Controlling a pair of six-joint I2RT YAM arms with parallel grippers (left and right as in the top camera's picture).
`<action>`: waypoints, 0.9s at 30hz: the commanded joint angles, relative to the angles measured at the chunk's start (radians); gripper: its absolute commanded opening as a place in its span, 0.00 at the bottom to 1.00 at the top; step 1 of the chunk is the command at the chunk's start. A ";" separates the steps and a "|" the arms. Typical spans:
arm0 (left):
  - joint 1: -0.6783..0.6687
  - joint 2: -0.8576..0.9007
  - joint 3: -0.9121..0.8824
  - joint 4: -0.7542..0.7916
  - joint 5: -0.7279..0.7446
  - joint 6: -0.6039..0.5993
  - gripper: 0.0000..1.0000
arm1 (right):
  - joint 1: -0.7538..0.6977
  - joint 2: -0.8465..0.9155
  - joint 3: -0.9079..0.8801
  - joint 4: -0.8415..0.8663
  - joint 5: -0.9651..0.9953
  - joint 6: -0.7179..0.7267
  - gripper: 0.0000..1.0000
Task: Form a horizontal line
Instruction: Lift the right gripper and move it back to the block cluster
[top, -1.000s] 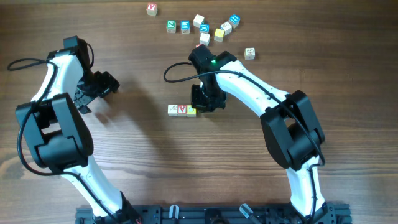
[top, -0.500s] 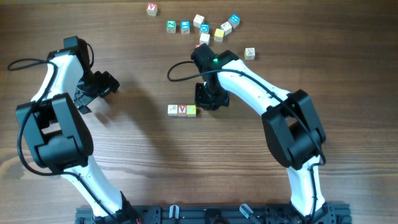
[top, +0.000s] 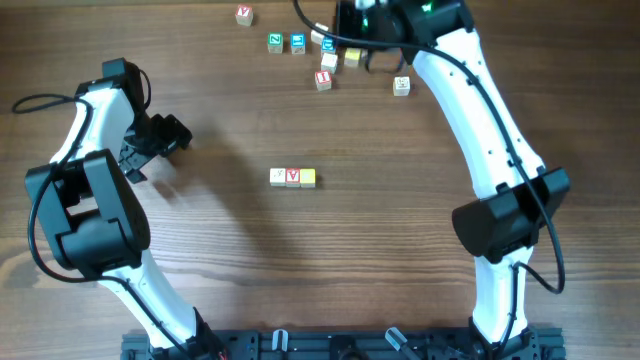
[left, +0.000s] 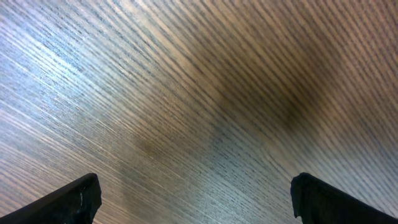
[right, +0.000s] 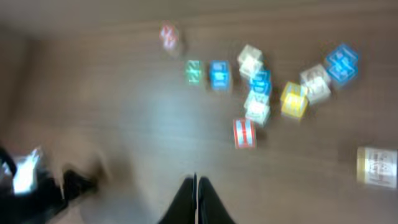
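Right gripper (right: 196, 186), pinched shut and empty, has swung away from the three-block row (top: 293, 177) at the middle of the tabletop (top: 400, 230) to hover over eleven loose blocks (right: 257, 109) at the far edge, so a fourth pick looks due; left gripper (left: 194, 190) hangs splayed, idle.

We saw a brown table (top: 420, 250) with fine, darker wood grain. The row of three blocks (top: 292, 177) ran pale cream, then white with a red letter, then yellow. Beyond that row, on the far side from the arms' base, lay a red-striped block (top: 323, 80), a green-lettered block (top: 275, 41), a blue block (top: 298, 42) and a yellow block (top: 352, 56). Beyond the row and to its right sat a cream block (top: 401, 86). The arms (top: 480, 110) were white with black joints.
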 joint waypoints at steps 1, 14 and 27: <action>0.003 -0.009 0.000 -0.001 -0.010 -0.002 1.00 | 0.004 0.025 0.006 0.157 0.143 -0.050 0.04; 0.003 -0.009 0.000 -0.001 -0.010 -0.002 1.00 | 0.011 0.417 0.001 0.338 0.161 -0.032 0.64; 0.003 -0.009 0.000 -0.001 -0.010 -0.002 1.00 | 0.027 0.461 -0.059 0.350 0.211 0.059 0.54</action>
